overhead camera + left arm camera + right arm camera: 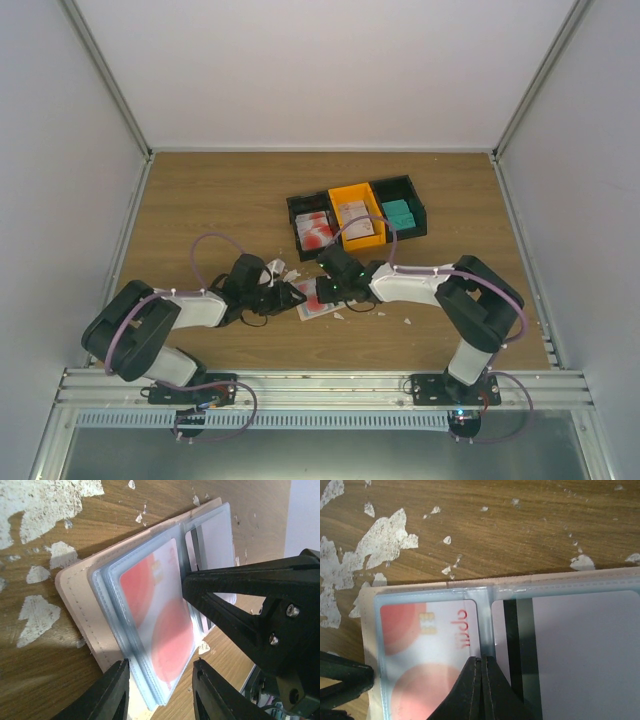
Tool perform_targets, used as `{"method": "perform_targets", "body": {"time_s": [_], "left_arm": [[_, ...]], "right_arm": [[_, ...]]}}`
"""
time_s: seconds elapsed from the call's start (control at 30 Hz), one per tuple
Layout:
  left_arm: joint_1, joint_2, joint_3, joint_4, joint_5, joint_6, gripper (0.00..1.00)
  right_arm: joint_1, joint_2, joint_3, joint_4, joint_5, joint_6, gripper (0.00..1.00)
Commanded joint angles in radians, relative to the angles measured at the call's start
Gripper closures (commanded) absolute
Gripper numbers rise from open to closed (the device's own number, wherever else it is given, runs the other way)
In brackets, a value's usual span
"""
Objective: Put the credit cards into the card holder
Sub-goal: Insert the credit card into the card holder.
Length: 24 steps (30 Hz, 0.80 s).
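Observation:
The beige card holder (318,300) lies open on the table between both grippers. Its tan edge (75,595) carries clear plastic sleeves. A red-and-white credit card (155,610) sits in one sleeve, also in the right wrist view (430,645). A pale card with a dark stripe (580,650) sits in the sleeve beside it. My left gripper (162,692) is open, its jaws straddling the sleeves' near edge. My right gripper (482,662) is shut, its tip pressed on the sleeves' centre fold, also in the left wrist view (200,587).
Joined black and orange bins (350,188) stand behind the wallet, holding red-and-white cards (315,230), pale cards (357,220) and teal cards (398,213). White scraps (380,550) are scattered on the wood. A left finger (340,680) shows in the right wrist view.

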Motion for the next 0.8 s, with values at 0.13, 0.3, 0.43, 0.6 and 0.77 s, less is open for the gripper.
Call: {"method": "perform_targets", "body": {"time_s": [0.13,0.3,0.43,0.6,0.77], "left_arm": [[-0.011,0.033,0.007,0.079,0.038,-0.002,0.63],[-0.014,0.043,0.017,0.085,0.045,-0.002,0.68],[-0.014,0.049,0.020,0.087,0.045,-0.001,0.70],[-0.016,0.053,0.022,0.092,0.049,-0.002,0.70],[-0.017,0.057,0.023,0.106,0.060,-0.006,0.70]], "right_arm": [[0.012,0.079,-0.036,-0.124,0.095,0.032,1.00],[0.016,0.077,-0.031,-0.136,0.113,0.035,1.00],[0.018,0.082,-0.029,-0.146,0.129,0.037,1.00],[0.022,0.089,-0.029,-0.143,0.128,0.034,0.99],[0.023,0.091,-0.030,-0.130,0.114,0.032,1.00]]}}
